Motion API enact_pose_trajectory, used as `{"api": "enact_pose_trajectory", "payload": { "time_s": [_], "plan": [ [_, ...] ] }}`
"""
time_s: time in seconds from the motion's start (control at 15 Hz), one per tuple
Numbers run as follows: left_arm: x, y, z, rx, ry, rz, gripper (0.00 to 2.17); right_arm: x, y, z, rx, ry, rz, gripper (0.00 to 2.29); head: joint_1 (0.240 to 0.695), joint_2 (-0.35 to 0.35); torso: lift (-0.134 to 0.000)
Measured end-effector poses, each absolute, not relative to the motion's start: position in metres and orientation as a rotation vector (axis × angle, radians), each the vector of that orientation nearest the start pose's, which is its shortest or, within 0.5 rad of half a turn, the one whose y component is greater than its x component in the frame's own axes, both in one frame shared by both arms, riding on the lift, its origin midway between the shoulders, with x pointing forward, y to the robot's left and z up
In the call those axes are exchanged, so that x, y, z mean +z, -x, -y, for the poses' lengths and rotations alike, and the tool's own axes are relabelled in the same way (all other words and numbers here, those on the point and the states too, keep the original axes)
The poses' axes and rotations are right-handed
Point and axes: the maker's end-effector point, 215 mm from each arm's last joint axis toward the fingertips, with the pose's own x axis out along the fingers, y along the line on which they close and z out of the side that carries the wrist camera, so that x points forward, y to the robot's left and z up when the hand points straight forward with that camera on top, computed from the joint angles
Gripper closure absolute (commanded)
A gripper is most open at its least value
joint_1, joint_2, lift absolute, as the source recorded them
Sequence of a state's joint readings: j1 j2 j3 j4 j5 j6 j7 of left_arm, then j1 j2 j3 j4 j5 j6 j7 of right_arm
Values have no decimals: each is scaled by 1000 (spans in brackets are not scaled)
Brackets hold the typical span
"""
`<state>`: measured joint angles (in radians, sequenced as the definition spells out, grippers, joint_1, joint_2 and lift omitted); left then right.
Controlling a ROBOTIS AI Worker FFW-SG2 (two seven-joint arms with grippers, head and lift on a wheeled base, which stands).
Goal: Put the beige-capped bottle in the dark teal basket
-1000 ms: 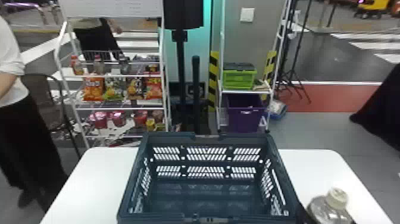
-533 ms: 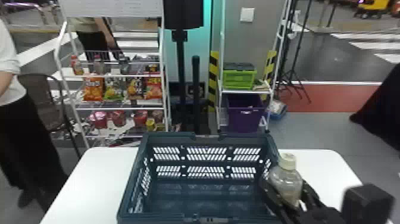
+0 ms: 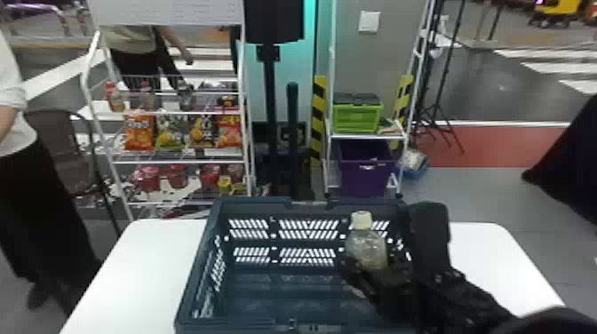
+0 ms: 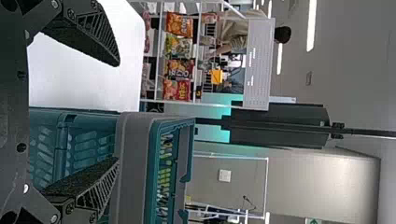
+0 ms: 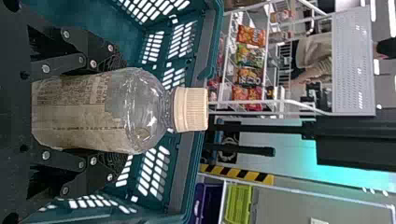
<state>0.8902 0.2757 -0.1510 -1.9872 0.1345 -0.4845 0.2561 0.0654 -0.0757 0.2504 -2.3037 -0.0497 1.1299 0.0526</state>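
Standing nearly upright in head view: bottle [image 3: 367, 251], cap [image 3: 361, 220] just shy of 12 o'clock, long axis running down between 5 and 6. Right gripper [image 3: 374, 267] clamped round its body, over the basket [image 3: 253, 324], toward 2 o'clock. Basket on white counter [image 3: 133, 275]. Left gripper [image 4: 117, 112]: fingers apart.

Green crate [image 3: 356, 120] on shelf [image 3: 365, 137], above purple bin [image 3: 362, 180]
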Motion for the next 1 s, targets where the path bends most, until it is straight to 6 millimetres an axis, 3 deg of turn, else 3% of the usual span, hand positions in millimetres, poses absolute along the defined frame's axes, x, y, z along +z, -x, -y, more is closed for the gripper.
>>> {"api": "enact_pose_trajectory", "payload": {
  "time_s": [0.27, 0.47, 1.0],
  "plan": [
    [-379, -295, -231, 13, 58, -32, 171, -339, -519, 65, 370, 81, -573, 2132, 499, 0, 0],
    [-379, -294, -232, 13, 58, -30, 171, -363, -530, 50, 387, 74, -677, 2132, 499, 0, 0],
    [-372, -290, -241, 22, 51, -14, 171, -440, -547, 51, 387, 86, -894, 2128, 499, 0, 0]
  ]
}}
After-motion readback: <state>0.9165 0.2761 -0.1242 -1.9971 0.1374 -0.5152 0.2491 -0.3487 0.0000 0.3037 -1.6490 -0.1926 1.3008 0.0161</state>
